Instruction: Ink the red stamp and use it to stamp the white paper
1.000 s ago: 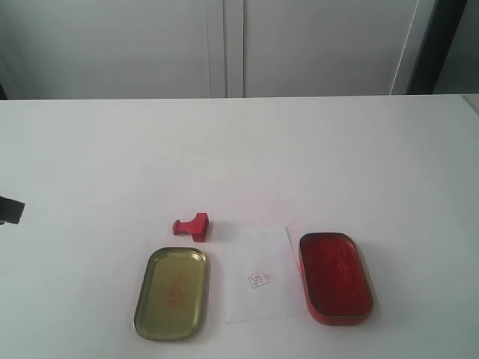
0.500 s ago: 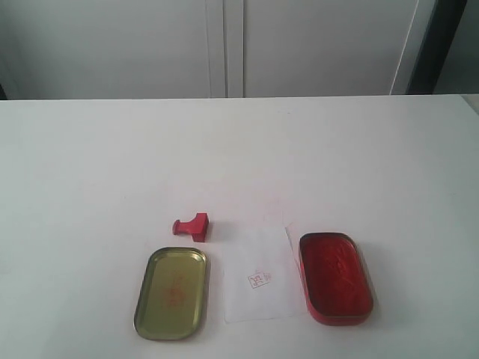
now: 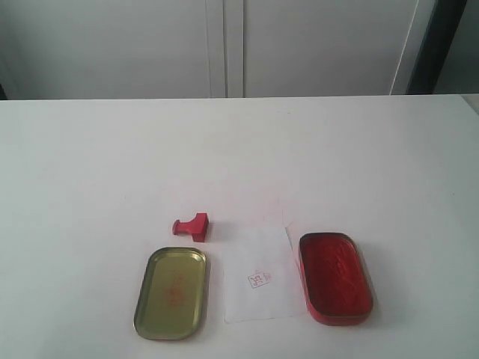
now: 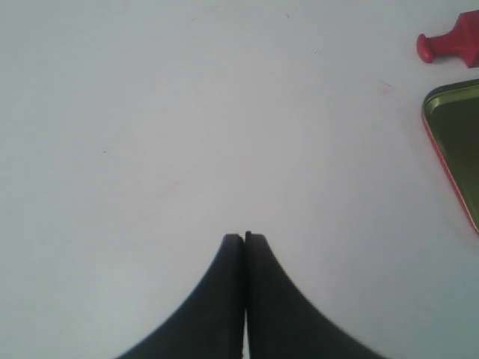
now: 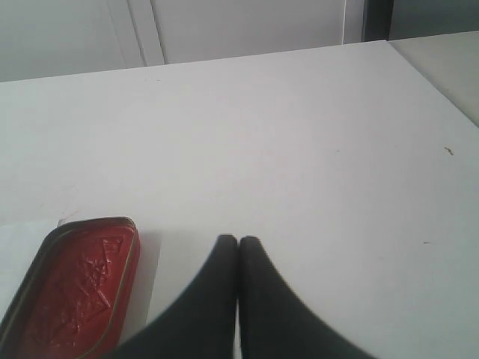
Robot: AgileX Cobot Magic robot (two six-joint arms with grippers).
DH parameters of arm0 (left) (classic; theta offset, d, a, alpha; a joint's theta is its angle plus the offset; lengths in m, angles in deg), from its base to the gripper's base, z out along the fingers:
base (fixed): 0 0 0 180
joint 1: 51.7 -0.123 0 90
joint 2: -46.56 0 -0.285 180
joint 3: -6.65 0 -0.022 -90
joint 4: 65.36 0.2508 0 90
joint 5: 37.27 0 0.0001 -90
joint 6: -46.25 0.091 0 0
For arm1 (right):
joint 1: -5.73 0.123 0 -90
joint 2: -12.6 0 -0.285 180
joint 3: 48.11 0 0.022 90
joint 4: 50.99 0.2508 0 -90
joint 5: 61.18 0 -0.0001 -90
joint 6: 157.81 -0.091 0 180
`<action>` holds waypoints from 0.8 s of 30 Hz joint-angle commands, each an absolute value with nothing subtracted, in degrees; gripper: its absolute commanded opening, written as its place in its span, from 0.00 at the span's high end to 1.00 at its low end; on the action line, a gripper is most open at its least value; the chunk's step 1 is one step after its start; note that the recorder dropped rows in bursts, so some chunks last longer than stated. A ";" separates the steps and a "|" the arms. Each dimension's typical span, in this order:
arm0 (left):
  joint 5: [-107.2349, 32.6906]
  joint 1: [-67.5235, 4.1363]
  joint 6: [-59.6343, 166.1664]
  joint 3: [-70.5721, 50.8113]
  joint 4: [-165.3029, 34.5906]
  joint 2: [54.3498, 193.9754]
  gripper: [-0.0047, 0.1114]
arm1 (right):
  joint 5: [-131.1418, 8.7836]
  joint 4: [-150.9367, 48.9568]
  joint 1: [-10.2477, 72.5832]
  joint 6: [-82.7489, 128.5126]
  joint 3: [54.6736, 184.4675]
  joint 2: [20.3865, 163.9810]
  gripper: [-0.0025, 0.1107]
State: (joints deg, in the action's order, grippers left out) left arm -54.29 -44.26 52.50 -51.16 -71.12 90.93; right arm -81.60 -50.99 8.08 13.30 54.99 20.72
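The red stamp [image 3: 192,226] lies on its side on the white table, just beyond the gold lid; its handle also shows in the left wrist view [image 4: 449,43]. The white paper [image 3: 258,273], with a small red square print, lies between the lid and the red ink-pad tin. Neither gripper appears in the exterior view. My left gripper [image 4: 245,238] is shut and empty over bare table, well away from the stamp. My right gripper [image 5: 238,241] is shut and empty, beside the ink-pad tin [image 5: 71,284].
An open gold lid [image 3: 171,292] lies at the front left of the paper; its edge shows in the left wrist view [image 4: 455,146]. The open red ink-pad tin [image 3: 336,277] lies right of the paper. White cabinet doors stand behind the table.
A dark part of the left arm at the left edge of the exterior view one second ago has gone out of the frame. The stamp, paper and tins have not moved.
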 commanded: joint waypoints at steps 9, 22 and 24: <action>-54.90 -55.09 52.14 -55.57 -75.95 83.20 0.96 | -80.69 -51.42 7.94 13.12 54.67 20.39 0.98; -54.86 -53.95 52.26 -67.22 -75.95 61.61 0.96 | -80.69 -51.42 7.94 13.12 54.67 20.39 0.98; -54.86 -53.15 52.26 -67.93 -75.95 59.29 0.96 | -80.69 -51.42 7.94 13.12 54.67 20.39 0.98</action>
State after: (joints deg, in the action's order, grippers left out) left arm -54.56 -54.18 52.37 -66.92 -74.97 62.16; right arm -81.60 -50.99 8.08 13.20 54.99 20.72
